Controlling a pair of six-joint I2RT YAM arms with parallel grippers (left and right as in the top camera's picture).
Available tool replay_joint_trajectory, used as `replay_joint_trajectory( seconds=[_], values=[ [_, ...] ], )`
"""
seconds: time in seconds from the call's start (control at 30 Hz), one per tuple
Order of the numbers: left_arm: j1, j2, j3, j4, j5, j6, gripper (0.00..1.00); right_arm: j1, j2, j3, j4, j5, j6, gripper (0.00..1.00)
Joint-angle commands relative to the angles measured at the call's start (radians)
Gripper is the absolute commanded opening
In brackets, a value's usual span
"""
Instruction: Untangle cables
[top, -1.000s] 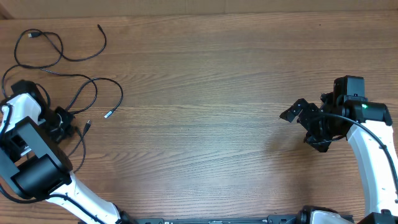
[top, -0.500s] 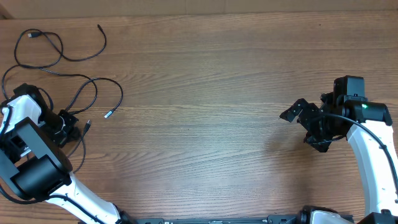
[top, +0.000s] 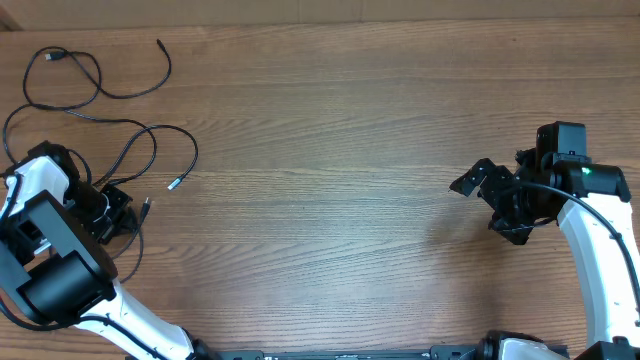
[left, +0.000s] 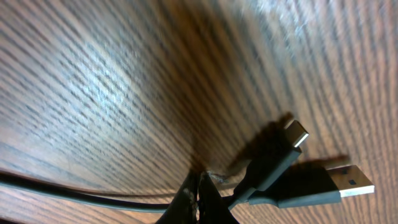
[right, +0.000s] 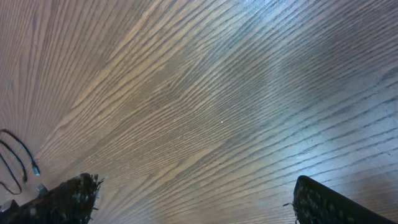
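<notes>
Thin black cables (top: 128, 122) lie spread in loops at the table's far left. One runs along the top left (top: 96, 78), and another ends in a silver tip (top: 172, 184). My left gripper (top: 118, 214) is low on the table, shut on a black cable (left: 74, 194) at my fingertips (left: 200, 198). Two plug ends lie just past them: a small silver-tipped plug (left: 293, 133) and a wider flat plug (left: 348, 180). My right gripper (top: 488, 208) is open and empty at the right, far from the cables. Its fingers (right: 196, 205) frame bare wood.
The wooden table (top: 340, 150) stretches between the arms. Its far edge runs along the top of the overhead view. Distant cable ends show at the left edge of the right wrist view (right: 18, 152).
My left gripper has shifted a little toward the front and right, dragging the cable and its plug end with it. The right arm has not moved.
</notes>
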Motion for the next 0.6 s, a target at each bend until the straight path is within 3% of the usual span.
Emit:
replay_joint_trajectory(
  seconds=[0.0, 0.17, 0.37, 0.57],
  values=[
    [-0.005, 0.026, -0.051, 0.001, 0.027, 0.024, 0.04, -0.003, -0.001, -0.005, 0.004, 0.003, -0.008, 1.0],
    [-0.004, 0.024, -0.039, 0.008, 0.05, 0.023, 0.04, -0.003, -0.001, -0.005, 0.004, 0.003, -0.008, 1.0],
    [-0.005, 0.02, 0.088, -0.099, 0.057, 0.046, 0.04, -0.003, -0.001, -0.005, 0.004, 0.003, -0.008, 1.0],
    [-0.005, -0.104, 0.155, -0.139, 0.097, 0.045, 0.04, -0.003, -0.001, -0.005, 0.004, 0.003, -0.008, 1.0]
  ],
)
